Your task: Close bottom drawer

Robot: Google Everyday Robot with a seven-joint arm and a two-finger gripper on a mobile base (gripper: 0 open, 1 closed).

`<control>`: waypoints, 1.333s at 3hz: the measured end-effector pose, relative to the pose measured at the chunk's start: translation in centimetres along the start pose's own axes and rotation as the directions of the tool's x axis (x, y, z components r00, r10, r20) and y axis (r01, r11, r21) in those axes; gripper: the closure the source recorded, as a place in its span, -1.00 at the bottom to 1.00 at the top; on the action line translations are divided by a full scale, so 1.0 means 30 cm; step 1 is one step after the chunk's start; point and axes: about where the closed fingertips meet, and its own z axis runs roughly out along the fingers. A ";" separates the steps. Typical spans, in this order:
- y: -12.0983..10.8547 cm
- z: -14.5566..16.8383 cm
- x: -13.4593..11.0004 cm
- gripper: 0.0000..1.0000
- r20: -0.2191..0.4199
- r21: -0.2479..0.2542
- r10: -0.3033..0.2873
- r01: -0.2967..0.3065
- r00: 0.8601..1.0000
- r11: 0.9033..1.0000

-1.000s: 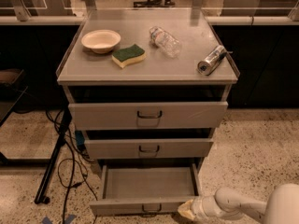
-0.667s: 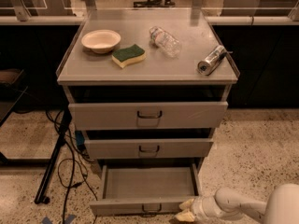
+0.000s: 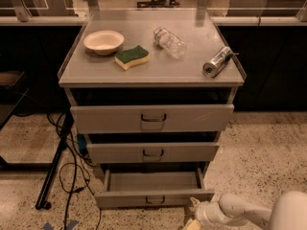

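The bottom drawer [image 3: 154, 199] is the lowest of the grey cabinet's three drawers. It stands pulled out, with its bare inside showing and a small dark wire handle at the centre of its front panel. My gripper [image 3: 193, 216] is low at the bottom right, right in front of the right end of the drawer's front panel. Whether it touches the panel cannot be told. My white arm [image 3: 249, 213] reaches in from the lower right corner.
The middle drawer [image 3: 152, 152] and the top drawer [image 3: 152, 118] also stick out a little. On the cabinet top [image 3: 192, 68] lie a bowl [image 3: 103, 41], a sponge [image 3: 132, 57], a plastic bottle [image 3: 169, 41] and a can [image 3: 217, 61]. A black stand leg and cables [image 3: 60, 162] lie on the floor at left.
The bottom drawer's front panel has moved back toward the cabinet, so less of its inside shows. My gripper has stayed low by the panel's right end.
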 end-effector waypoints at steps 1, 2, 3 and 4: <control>-0.114 0.023 -0.142 -0.60 0.015 0.027 -0.045 0.045 0.999 0.999; -0.170 0.047 -0.232 -0.17 -0.002 0.019 -0.099 0.099 0.995 0.995; -0.205 0.132 -0.371 -0.11 -0.011 -0.005 -0.171 0.171 0.985 0.985; -0.201 0.134 -0.370 -0.57 -0.011 -0.008 -0.171 0.171 0.985 0.985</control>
